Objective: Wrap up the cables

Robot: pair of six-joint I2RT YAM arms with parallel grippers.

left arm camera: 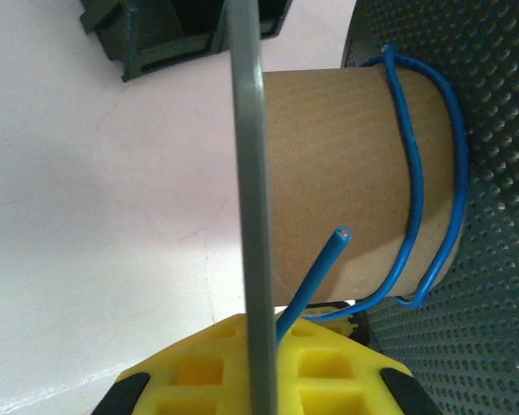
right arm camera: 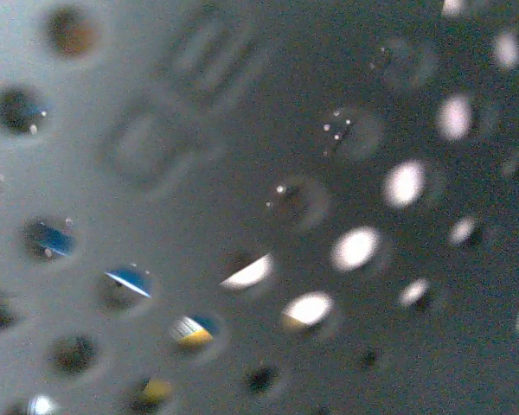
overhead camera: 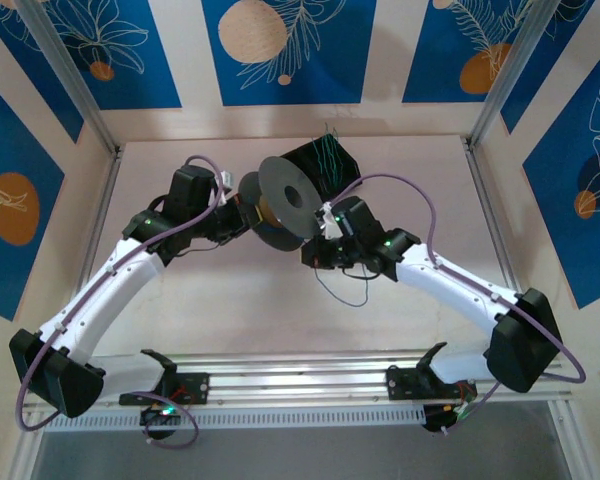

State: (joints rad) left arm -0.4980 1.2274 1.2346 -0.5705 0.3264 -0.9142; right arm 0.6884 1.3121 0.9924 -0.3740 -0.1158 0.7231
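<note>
**Q:** Left gripper at this entry?

**Op:** In the left wrist view I read the left gripper (left arm camera: 261, 372) as narrow. Its yellow fingers (left arm camera: 190, 372) sat at bottom centre of the frame, tight on either side of the thin grey flange (left arm camera: 251, 173) of the spool (left arm camera: 337, 156). That flange ran edge-on up the middle. I logged the gripper as clamped on the spool by that flange.

**Q:** And the cable?

**Op:** The blue cable (left arm camera: 415, 194) was looped around the cardboard core, right of centre, close against the perforated dark flange (left arm camera: 493, 259) along the right edge. Its cut end pointed up near mid-frame, and the strand ran down to the fingers.

**Q:** Right gripper?

**Op:** From overhead the right gripper (overhead camera: 315, 245) was at the lower right of the spool, at centre frame. I could not tell whether it was wide or narrow. Its wrist view gave me a blurred grey perforated surface (right arm camera: 242, 173) pressed close to the lens.

**Q:** Anything further out?

**Op:** A loop of thin cable (overhead camera: 345, 302) hung in the air from the right gripper. Green cables (overhead camera: 328, 150) stuck out of a black box (overhead camera: 335, 175) behind the spool, above centre. The left gripper met the spool from the left.
</note>
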